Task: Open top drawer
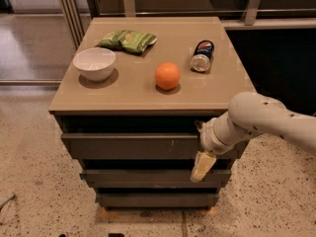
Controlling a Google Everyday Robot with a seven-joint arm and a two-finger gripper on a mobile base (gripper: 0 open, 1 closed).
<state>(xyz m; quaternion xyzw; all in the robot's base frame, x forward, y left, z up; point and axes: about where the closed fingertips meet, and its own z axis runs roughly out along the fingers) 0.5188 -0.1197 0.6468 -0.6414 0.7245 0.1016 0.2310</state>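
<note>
The top drawer (128,146) is the widest dark grey-brown front, just under the tan cabinet top (148,95), with small pale scratch marks right of centre. My gripper (200,147) is at the right part of this front, on a white arm coming in from the right. It is open: one cream finger (202,166) hangs below the front's lower edge, and the other finger's tip (198,126) is at the dark gap above its upper edge. The front lies between them. Two narrower drawer fronts (143,177) sit below.
On the cabinet top stand a white bowl (94,63), a green snack bag (127,40), an orange (167,75) and a can lying on its side (203,56). A speckled floor surrounds the cabinet. A dark counter with railing stands behind and to the right.
</note>
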